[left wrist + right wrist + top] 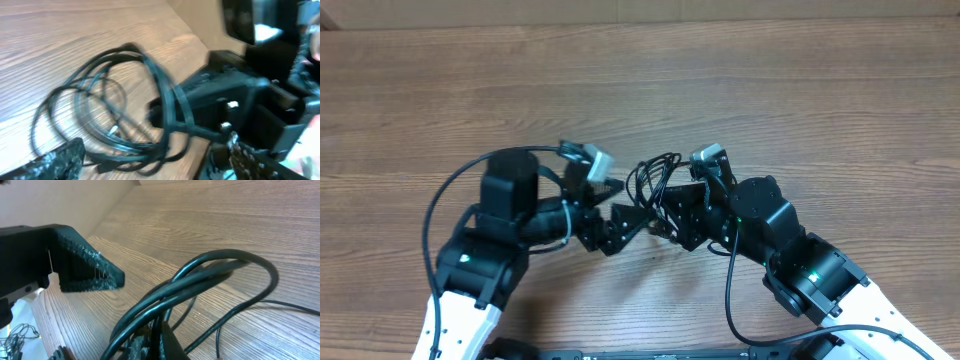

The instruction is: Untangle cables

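Observation:
The cables (pixel 655 175) are a small bundle of thin black loops held up above the wooden table between my two arms. In the left wrist view the loops (pixel 100 100) hang spread above the wood, with a small silver plug tip (pixel 114 130) inside them. My left gripper (pixel 150 162) is open, its fingers wide apart on either side of the near strands; overhead it (pixel 628 215) sits just left of the bundle. My right gripper (pixel 160 337) is shut on several strands (pixel 200 275) that arch up from its jaws; overhead it (pixel 667 212) is under the bundle.
The wooden table (pixel 800 100) stretches behind the arms. Thick black arm cables loop beside each arm, one on the left (pixel 435 215) and one on the right (pixel 728 300). A left finger (pixel 85 270) shows close to the bundle in the right wrist view.

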